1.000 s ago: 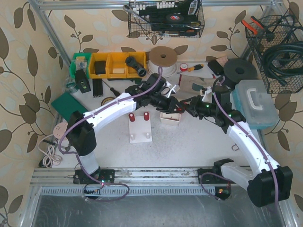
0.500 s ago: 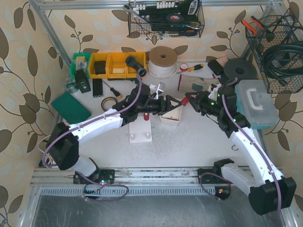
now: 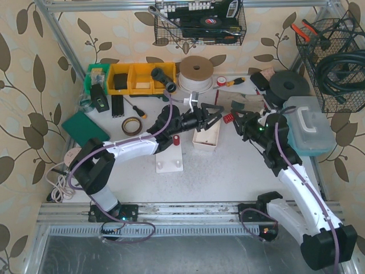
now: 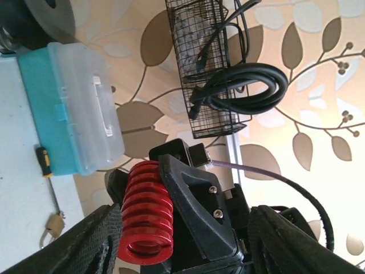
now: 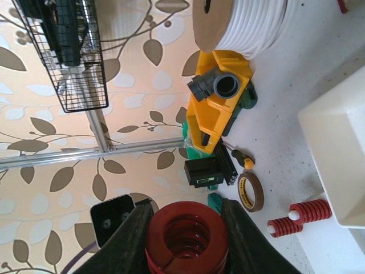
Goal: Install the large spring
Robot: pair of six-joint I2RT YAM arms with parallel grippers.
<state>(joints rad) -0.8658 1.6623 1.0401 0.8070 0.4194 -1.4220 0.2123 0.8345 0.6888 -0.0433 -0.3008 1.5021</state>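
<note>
The large red spring (image 3: pixel 226 118) is held in my shut right gripper (image 3: pixel 229 119), raised above the white tray (image 3: pixel 199 141). In the right wrist view the spring (image 5: pixel 187 240) sits end-on between both fingers (image 5: pixel 134 237). My left gripper (image 3: pixel 214 112) is open and faces the right gripper closely. In the left wrist view its fingers (image 4: pixel 77 245) spread on either side of the spring (image 4: pixel 147 214) and the right gripper's finger, not touching the spring. The white base plate (image 3: pixel 169 155) lies left of the tray, with a small red spring (image 3: pixel 177 140) on a peg. Two small springs (image 5: pixel 308 211) show in the right wrist view.
A teal and clear box (image 3: pixel 305 123) stands at the right, a black disc (image 3: pixel 288 85) behind it. Yellow bins (image 3: pixel 134 77), a white cord spool (image 3: pixel 197 69) and a tape roll (image 3: pixel 132 124) lie at the back left. Wire baskets (image 3: pixel 336 63) hang on the walls.
My left gripper has lifted and swung back to face the right gripper. The right gripper, still holding the spring, has risen a little toward the back.
</note>
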